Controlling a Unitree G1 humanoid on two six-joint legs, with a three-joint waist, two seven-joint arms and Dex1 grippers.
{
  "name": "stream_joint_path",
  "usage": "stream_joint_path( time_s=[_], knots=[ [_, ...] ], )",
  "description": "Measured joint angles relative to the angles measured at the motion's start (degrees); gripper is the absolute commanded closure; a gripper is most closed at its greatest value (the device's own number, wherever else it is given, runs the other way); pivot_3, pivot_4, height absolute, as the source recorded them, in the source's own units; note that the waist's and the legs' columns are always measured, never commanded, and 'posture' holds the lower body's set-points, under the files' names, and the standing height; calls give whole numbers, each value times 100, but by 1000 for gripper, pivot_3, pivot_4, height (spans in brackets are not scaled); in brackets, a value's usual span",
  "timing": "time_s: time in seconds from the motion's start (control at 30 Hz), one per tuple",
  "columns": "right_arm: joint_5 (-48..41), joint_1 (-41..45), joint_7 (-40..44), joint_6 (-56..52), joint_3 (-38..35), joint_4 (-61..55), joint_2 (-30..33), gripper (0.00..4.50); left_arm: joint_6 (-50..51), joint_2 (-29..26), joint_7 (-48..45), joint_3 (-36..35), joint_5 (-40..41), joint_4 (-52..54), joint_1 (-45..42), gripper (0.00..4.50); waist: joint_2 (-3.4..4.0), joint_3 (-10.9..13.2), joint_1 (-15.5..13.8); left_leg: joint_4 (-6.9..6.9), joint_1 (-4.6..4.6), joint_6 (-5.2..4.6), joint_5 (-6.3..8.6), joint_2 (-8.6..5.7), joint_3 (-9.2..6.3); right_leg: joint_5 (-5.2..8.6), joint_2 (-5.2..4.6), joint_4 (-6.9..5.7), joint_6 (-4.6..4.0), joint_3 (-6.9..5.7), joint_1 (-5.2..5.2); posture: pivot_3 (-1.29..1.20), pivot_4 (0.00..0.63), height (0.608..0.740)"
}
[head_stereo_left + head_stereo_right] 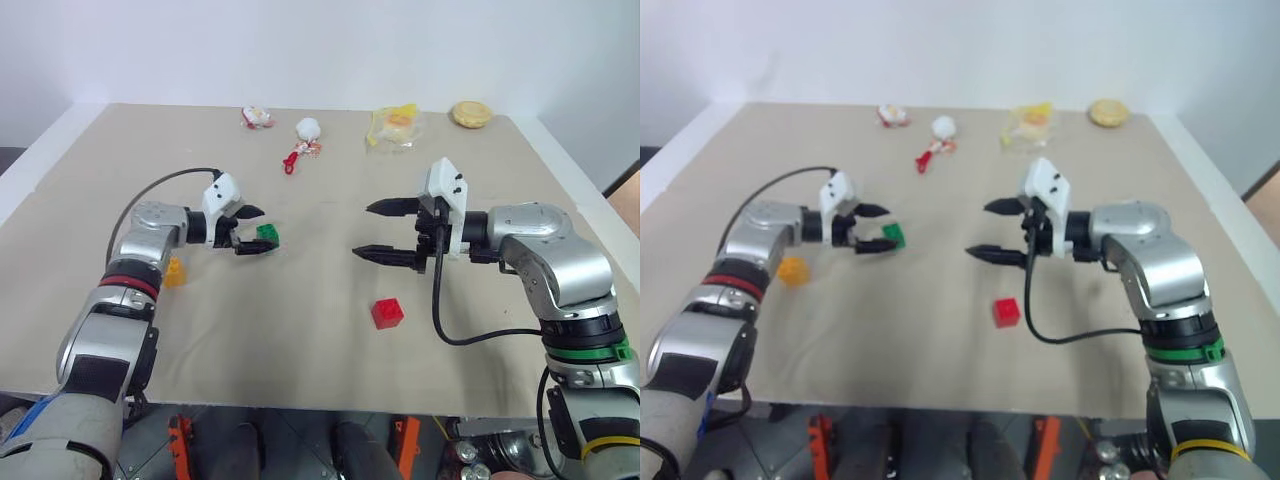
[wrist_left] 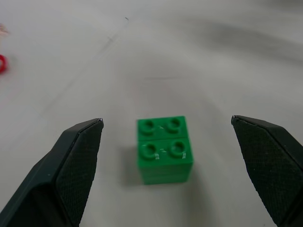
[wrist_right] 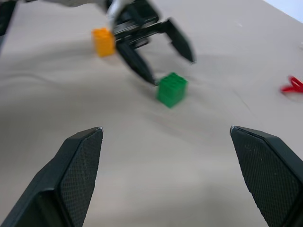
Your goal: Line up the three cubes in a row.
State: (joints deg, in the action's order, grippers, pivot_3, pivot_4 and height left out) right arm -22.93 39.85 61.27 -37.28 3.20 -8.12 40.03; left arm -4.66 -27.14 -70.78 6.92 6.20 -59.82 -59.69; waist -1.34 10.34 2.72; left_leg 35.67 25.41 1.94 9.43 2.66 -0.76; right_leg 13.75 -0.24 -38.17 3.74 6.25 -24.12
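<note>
- Left eye view: left hand (image 1: 256, 230) released, fingers either side of green cube (image 1: 267, 234), not touching.
- Right hand (image 1: 378, 231) released, above bare bench (image 1: 320, 345).
- Red cube (image 1: 387, 313) near front edge; yellow-orange cube (image 1: 175, 271) beside left forearm.

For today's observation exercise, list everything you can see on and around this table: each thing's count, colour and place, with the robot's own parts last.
green cube: 1, green, on the table between the left tool's open fingers
yellow-orange cube: 1, beside the left forearm
red cube: 1, near the front, below the right tool
white round toy: 1, white with a red piece, far side
crinkly packet: 1, yellow, far side
small wrapped item: 1, white and red, far side
round item: 1, tan, far corner
table: 1, beige
left tool: 1, black, open
right tool: 1, black, open, empty
</note>
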Motion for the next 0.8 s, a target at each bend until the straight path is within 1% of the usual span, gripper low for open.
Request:
stream_joint_path(
  time_s=[0.2, 0.4, 0.5, 0.57, 0.63, 0.7, 0.73, 0.8],
  knots=[
    [-139, -119, -222, -195, -89, -198, 7, 60, -176, 134, -37, -2, -251, -315, -75, 0, -1, 0, 0, 6, 0, 0, -1, 0, -1, 4, 0, -3, 13, 0, 1, 0, 150, 740],
    [-178, -119, -291, -231, -90, -240, 24, 60, -202, 148, 223, -12, -460, -524, -181, 0, -1, 0, 0, 6, 0, 0, -1, 0, -2, 4, 1, -4, 14, 0, 1, 0, 150, 740],
    [-208, -117, -292, -230, -89, -238, 24, 0, -243, 148, 317, -20, -518, -637, -187, 754, -1, 1, 0, 5, 0, 0, -1, 0, -2, 5, 1, -5, 15, 0, 1, 0, 150, 740],
    [-232, -113, -293, -227, -89, -231, 24, 0, -247, 152, 345, -38, -543, -678, -188, 1543, -1, 1, 0, 5, 1, 0, -1, 0, -3, 5, 1, -5, 15, 0, 1, 0, 150, 740],
    [-255, -110, -294, -224, -89, -225, 24, 0, -249, 155, 378, -51, -573, -689, -191, 2162, -1, 0, 0, 6, 1, 0, -1, 0, -3, 5, 1, -5, 15, 0, 1, 0, 150, 740],
    [-266, -106, -297, -223, -89, -218, 24, 0, -250, 163, 401, -60, -578, -700, -192, 2880, -1, 1, 0, 6, 1, 0, -1, 0, -3, 4, 1, -5, 14, 0, 1, 0, 150, 740],
    [-274, -96, -301, -223, -90, -211, 24, 0, -250, 168, 402, -64, -582, -701, -192, 3153, -1, 0, -1, 6, 1, 0, -1, 0, -3, 4, 1, -5, 14, 0, 1, 0, 150, 740],
    [-284, -73, -309, -222, -92, -186, 23, 0, -259, 173, 404, -64, -591, -701, -192, 3199, -1, 0, -1, 6, 1, 0, -1, 0, -3, 4, 1, -6, 14, 0, 1, 0, 150, 740]
  ],
)
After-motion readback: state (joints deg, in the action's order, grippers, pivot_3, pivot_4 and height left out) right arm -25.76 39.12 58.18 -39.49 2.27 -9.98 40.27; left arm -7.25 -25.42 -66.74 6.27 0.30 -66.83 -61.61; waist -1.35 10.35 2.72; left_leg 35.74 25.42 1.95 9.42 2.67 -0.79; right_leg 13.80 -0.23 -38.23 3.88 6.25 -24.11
